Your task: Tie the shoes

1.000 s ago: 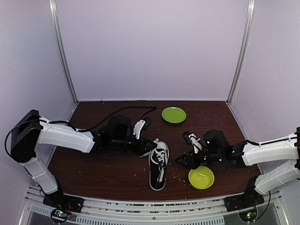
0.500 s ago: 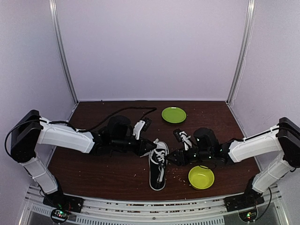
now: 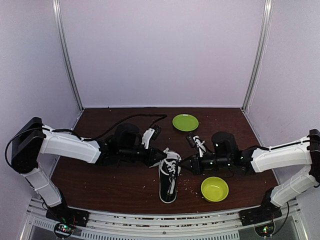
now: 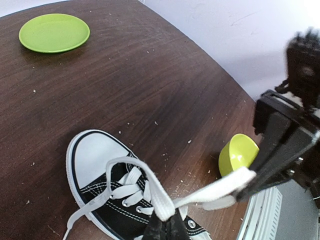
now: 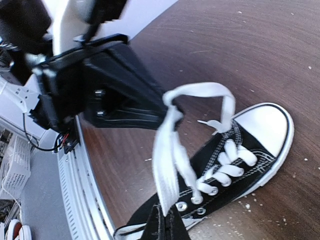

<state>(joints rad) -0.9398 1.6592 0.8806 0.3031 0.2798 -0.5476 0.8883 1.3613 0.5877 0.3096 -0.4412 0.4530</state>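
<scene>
The black shoe with a white toe cap lies in the middle of the table, toe pointing away from the arm bases. Its white lace rises from the eyelets in a loop. My left gripper is shut on that loop just above the shoe's tongue. My right gripper is shut on a lace strand that runs taut across to the left gripper. In the right wrist view the shoe lies below the stretched lace.
A green plate sits at the back of the table. A green bowl stands near the front edge, just right of the shoe and under the right arm. Crumbs dot the dark wood. A black cable trails at the back left.
The right arm has swung left from above the bowl to the shoe, and its gripper has shut on the lace. The left arm has stayed where it was.
</scene>
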